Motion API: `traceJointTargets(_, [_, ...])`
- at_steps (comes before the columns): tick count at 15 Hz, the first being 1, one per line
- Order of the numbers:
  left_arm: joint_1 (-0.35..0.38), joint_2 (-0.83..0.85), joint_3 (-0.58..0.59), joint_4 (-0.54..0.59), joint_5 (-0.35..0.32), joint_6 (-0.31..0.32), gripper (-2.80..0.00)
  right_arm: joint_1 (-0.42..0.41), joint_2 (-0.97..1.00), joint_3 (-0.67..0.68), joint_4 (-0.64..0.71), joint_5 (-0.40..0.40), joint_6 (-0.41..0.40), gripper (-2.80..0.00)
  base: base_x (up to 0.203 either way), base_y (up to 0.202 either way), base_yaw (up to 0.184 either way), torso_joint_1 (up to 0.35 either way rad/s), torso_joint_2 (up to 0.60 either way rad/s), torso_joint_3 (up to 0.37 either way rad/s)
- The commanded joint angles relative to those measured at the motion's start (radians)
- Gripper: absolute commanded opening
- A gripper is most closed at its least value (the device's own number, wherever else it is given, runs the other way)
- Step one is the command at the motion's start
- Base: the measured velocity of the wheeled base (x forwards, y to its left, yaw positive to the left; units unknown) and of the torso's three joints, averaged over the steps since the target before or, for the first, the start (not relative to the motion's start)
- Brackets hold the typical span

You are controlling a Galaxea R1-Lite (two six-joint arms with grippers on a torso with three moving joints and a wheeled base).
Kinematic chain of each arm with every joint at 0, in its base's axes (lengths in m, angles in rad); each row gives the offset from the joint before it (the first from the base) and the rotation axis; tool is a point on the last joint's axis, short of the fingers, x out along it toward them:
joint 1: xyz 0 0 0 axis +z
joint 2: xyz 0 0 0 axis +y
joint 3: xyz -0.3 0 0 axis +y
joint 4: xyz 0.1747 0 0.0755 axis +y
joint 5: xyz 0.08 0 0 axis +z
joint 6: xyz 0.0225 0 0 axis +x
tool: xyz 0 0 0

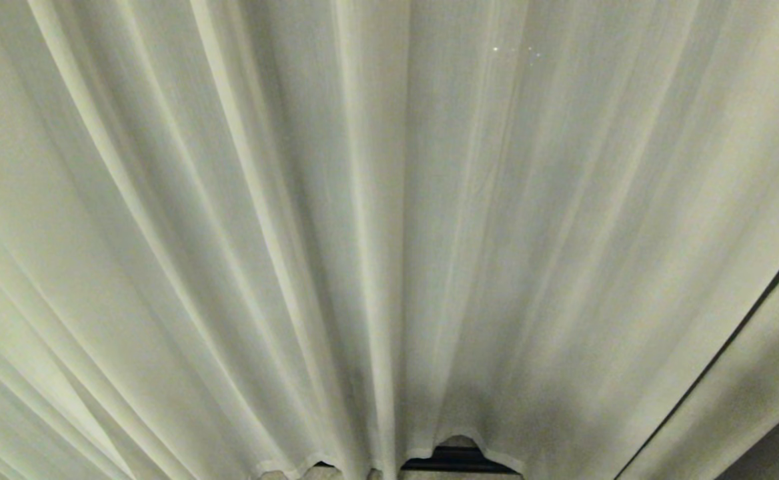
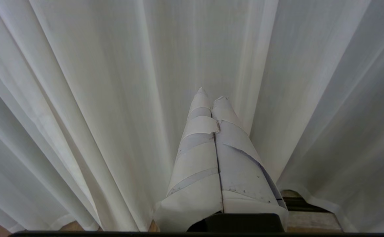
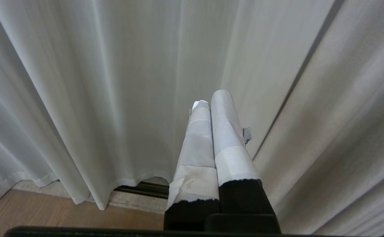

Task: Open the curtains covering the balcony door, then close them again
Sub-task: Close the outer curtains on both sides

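I judge I'm at the very start: the curtains [image 1: 389, 233] hang fully drawn across my whole head view, sheer folds running down to the hem, with only a dark strip of door track [image 1: 456, 460] peeping under it, so the door itself is hidden behind the fabric. At the far right a thicker panel [image 1: 749, 400] overlaps the sheer. Opening comes first, and for that I'd need to spread a gripper's fingers, find a fabric edge or fold and draw it sideways. Neither arm shows from the head. The left gripper [image 2: 210, 95] points at the sheer, its taped fingers pressed together and holding nothing. The right gripper [image 3: 211, 98] is likewise closed and empty, aimed near where sheer meets the thicker panel, above the wood floor [image 3: 63, 214].
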Motion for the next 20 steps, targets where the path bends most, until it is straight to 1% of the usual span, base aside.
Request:
traceJointTargets(1, [0.000, -0.001, 0.000, 0.000, 0.000, 0.000, -2.80, 0.001, 0.000, 0.000, 0.000, 0.000, -0.004, -2.80, 0.000, 0.000, 0.000, 0.000, 0.00, 0.000])
traceJointTargets(6, [0.001, -0.001, 0.000, 0.000, 0.000, 0.000, -2.80, 0.001, 0.000, -0.001, -0.002, 0.000, -0.004, -2.80, 0.000, 0.000, 0.000, 0.000, 0.00, 0.000])
traceJointTargets(8, [0.000, -0.001, 0.000, 0.000, 0.000, 0.000, -2.80, 0.001, 0.000, -0.020, 0.004, 0.005, -0.019, -2.80, 0.000, 0.000, 0.000, 0.000, 0.00, 0.000])
traceJointTargets(11, [0.000, -0.001, 0.000, 0.000, 0.000, 0.000, -2.80, 0.000, 0.015, -0.162, 0.081, 0.007, -0.020, -2.80, 0.000, 0.000, 0.000, 0.000, 0.00, 0.000])
traceJointTargets(13, [0.000, -0.001, 0.000, 0.000, 0.000, 0.000, -2.80, -0.001, 0.090, -0.302, 0.157, -0.033, -0.020, -2.80, 0.000, 0.000, 0.000, 0.000, 0.00, 0.000])
traceJointTargets(15, [0.001, -0.001, 0.000, 0.000, 0.000, 0.000, -2.80, -0.026, 0.231, -0.421, 0.190, -0.076, -0.009, -2.80, 0.000, 0.000, 0.000, 0.000, 0.00, 0.000])
traceJointTargets(17, [0.000, -0.001, 0.000, 0.000, 0.000, 0.000, -2.80, -0.137, 0.392, -0.538, 0.195, -0.085, 0.030, -2.80, 0.000, 0.000, 0.000, 0.000, 0.00, 0.000])
traceJointTargets(19, [0.000, -0.001, 0.000, 0.000, 0.000, 0.000, -2.80, -0.311, 0.543, -0.664, 0.192, -0.052, 0.072, -2.80, 0.000, 0.000, 0.000, 0.000, 0.00, 0.000])
traceJointTargets(20, [0.000, -0.001, 0.000, 0.000, 0.000, 0.000, -2.80, -0.412, 0.612, -0.724, 0.184, -0.011, 0.091, -2.80, 0.000, 0.000, 0.000, 0.000, 0.00, 0.000])
